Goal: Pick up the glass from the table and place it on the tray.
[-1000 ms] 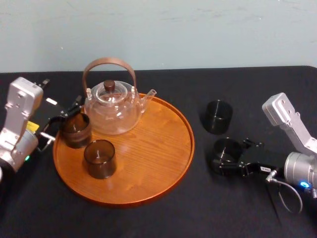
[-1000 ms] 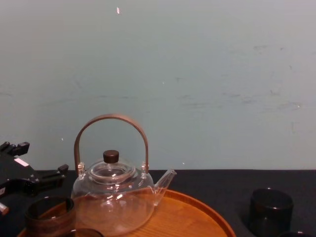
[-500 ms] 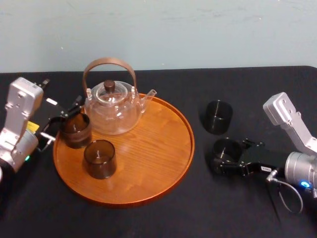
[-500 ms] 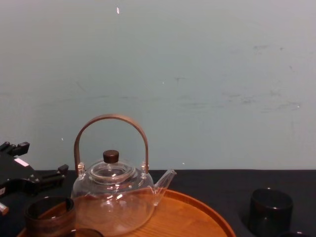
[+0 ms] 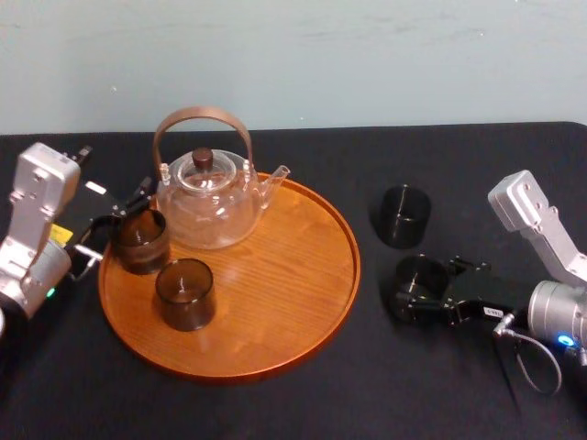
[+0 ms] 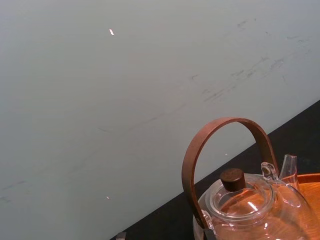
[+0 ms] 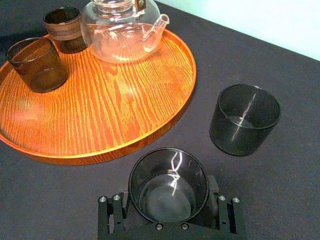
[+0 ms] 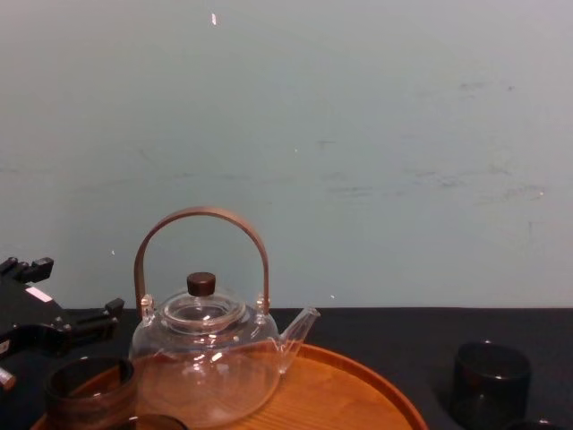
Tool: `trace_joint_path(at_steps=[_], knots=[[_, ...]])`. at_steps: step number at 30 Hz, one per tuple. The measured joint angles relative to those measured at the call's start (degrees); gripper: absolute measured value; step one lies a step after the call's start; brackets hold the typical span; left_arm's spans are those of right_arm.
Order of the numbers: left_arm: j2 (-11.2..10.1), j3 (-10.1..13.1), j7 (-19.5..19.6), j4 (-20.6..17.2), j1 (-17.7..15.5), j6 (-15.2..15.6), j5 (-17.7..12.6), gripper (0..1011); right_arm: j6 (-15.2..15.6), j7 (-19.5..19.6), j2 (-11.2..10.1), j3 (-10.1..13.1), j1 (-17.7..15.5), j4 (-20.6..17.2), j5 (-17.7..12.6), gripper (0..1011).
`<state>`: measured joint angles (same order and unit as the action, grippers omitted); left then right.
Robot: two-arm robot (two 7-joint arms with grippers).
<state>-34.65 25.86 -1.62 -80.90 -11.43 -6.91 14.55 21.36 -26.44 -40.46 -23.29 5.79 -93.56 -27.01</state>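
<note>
Now right gripper (image 5: pixel 426 286) straddles glass (image 7: pixel 168 185) on table (image 5: pixel 275 403) right of tray (image 5: pixel 275 302), fingers spread; left gripper (image 5: pixel 115 225), fingers spread, at tray's left rim.

looks like a lab setup: black-draped table (image 5: pixel 275 412) against a bare pale wall (image 5: pixel 367 55).

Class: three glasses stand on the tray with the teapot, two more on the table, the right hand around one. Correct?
No: the head view shows two glasses on the tray with the teapot, not three. Two more stand on the table, the right hand around one.
</note>
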Motion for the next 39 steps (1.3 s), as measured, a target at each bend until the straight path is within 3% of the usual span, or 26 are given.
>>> trace_joint_path(at_steps=[14,21,39], knots=[[0.0,0.0,0.0,0.0,0.0,0.0,0.0,1001,-1.6,-3.1,-2.2,0.8,1.1,-2.1,-2.2,904],[0.0,0.0,0.0,0.0,0.0,0.0,0.0,1001,-2.6,-5.2,-2.3,-0.9,4.1,-1.8,-2.1,904],[0.0,0.0,0.0,0.0,0.0,0.0,0.0,1001,-5.4,-10.4,3.9,-9.9,14.5,2.7,0.9,905]])
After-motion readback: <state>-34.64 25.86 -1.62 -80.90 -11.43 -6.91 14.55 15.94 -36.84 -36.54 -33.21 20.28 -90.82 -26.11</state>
